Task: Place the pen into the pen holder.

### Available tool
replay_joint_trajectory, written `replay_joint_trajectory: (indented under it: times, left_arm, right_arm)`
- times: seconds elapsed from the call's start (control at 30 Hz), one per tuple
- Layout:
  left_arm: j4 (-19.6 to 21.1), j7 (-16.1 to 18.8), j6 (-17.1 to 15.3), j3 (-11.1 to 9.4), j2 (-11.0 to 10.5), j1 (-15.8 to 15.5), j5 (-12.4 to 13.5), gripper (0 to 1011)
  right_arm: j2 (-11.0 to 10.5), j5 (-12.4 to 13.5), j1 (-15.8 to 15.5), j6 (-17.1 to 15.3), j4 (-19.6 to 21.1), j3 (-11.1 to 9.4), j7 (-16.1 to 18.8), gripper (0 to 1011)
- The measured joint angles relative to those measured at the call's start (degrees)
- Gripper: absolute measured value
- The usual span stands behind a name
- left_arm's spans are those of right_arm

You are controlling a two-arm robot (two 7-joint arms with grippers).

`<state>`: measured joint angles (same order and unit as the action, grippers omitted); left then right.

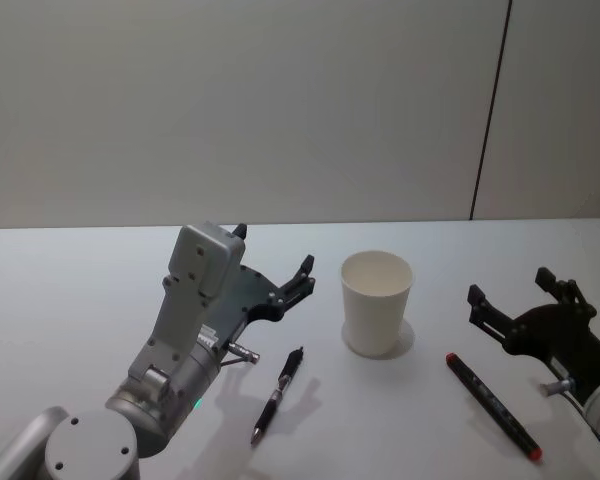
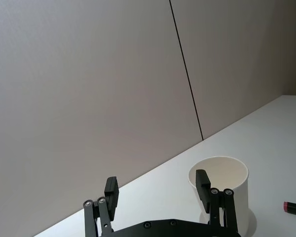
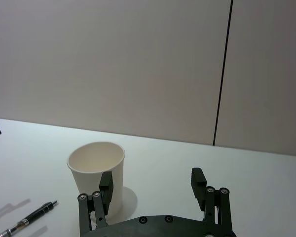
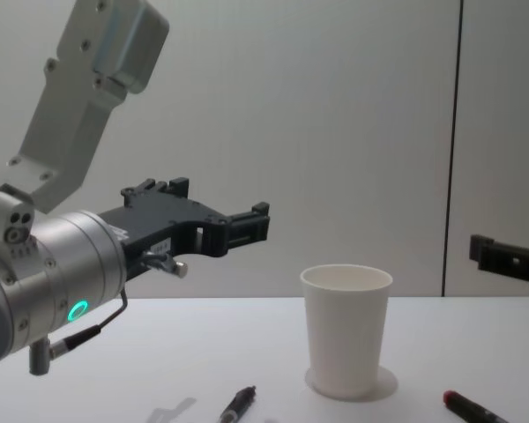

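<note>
While the left gripper [image 1: 273,248] hovers wide open and empty, the black pen [image 1: 278,394] lies flat just left of the pen holder [image 1: 376,303], long axis near-to-far, far end leaning right; the head view gives its full length, the chest view one end. A red-ended marker [image 1: 492,405] lies right of the holder, then the right gripper [image 1: 510,283], agape and empty

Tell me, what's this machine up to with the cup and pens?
Nothing is being held yet. A white paper cup stands upright and empty on the table. A black pen lies to its left, a red-tipped pen to its right. The left gripper hovers open above the table near the black pen; the right gripper hovers open by the red-tipped one.
</note>
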<state>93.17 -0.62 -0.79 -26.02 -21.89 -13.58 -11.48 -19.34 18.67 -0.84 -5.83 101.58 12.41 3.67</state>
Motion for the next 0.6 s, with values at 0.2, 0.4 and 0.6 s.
replay_joint_trajectory:
  times: [0.2,0.4,0.6]
  left_arm:
    - [0.0,0.0,0.0,0.0,0.0,0.0,0.0,1003]
    - [0.0,0.0,0.0,0.0,0.0,0.0,0.0,1003]
    - [0.0,0.0,0.0,0.0,0.0,0.0,0.0,1003]
  right_arm:
    - [-0.5,2.2,0.4,-4.0,0.0,-0.8,0.0,1001]
    - [-1.2,4.2,1.3,-9.0,-0.3,-1.8,0.3,1001]
    - [-1.6,4.8,2.7,-14.5,-0.9,-2.2,0.6,1001]
